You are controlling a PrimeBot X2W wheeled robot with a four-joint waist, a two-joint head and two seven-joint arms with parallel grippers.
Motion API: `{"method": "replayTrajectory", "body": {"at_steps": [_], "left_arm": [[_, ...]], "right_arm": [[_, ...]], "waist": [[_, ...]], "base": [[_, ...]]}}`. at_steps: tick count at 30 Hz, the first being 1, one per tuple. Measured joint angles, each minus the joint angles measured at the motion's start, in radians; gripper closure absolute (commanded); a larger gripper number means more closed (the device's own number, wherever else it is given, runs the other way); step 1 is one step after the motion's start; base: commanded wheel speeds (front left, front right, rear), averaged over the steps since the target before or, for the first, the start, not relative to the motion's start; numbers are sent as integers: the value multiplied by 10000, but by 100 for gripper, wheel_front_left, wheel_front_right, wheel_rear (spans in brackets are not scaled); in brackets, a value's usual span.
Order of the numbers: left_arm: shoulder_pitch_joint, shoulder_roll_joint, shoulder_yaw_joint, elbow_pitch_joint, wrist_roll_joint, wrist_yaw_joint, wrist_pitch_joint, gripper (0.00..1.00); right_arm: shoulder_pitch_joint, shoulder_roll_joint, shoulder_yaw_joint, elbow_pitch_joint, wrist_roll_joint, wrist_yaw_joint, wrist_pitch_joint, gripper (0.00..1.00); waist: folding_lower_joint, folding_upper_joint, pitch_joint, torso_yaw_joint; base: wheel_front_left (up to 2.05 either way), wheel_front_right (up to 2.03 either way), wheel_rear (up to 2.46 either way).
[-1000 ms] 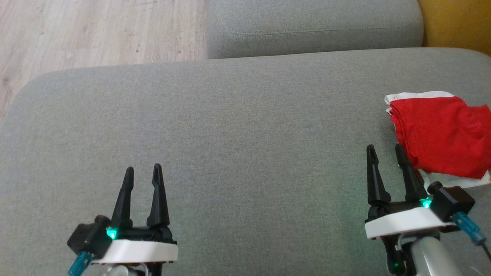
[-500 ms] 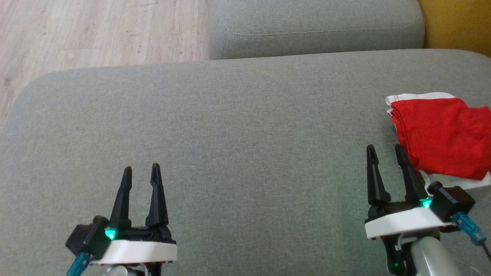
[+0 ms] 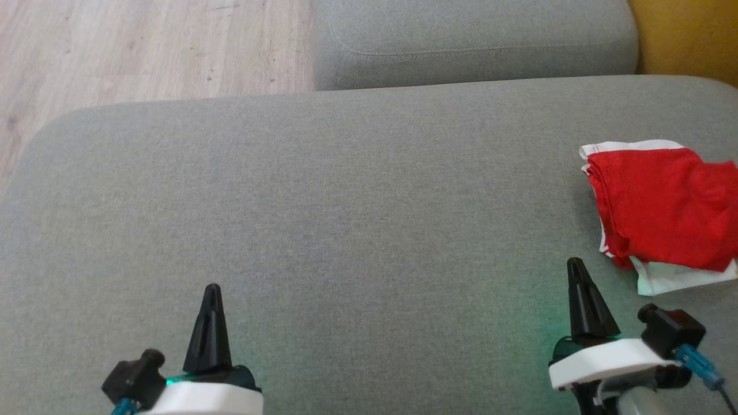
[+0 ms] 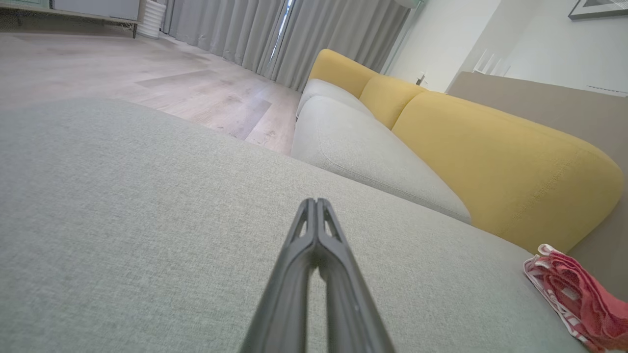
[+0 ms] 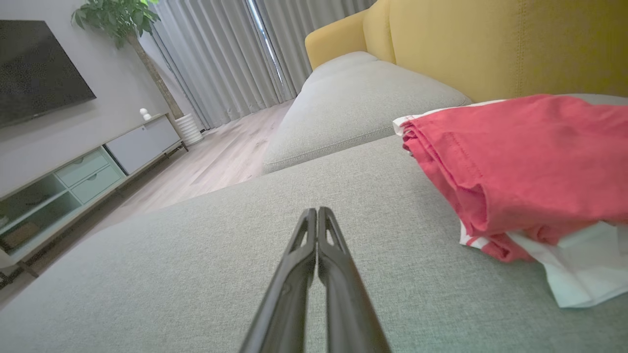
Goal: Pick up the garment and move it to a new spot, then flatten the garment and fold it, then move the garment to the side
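The left hand (image 3: 211, 290) was at the lower left of the head view, its two fingers pressed together and pointing forward. The right hand (image 3: 575, 264) was at the lower right, its fingertips also touching.

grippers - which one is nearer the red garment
The right gripper: it is shut, with the folded red garment just beside its tips. The left gripper, also shut, sits far across the grey cushion.
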Motion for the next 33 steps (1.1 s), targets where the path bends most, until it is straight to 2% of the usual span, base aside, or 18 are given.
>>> {"method": "replayTrajectory", "body": {"at_steps": [33], "left_arm": [[-192,25,431,138,-3095,-52,800,100]], "right_arm": [[-193,-23,-378,-63,3496,0,792,100]], "waist": [[1,0,-61,-105]], "base": [[0,0,0]]}}
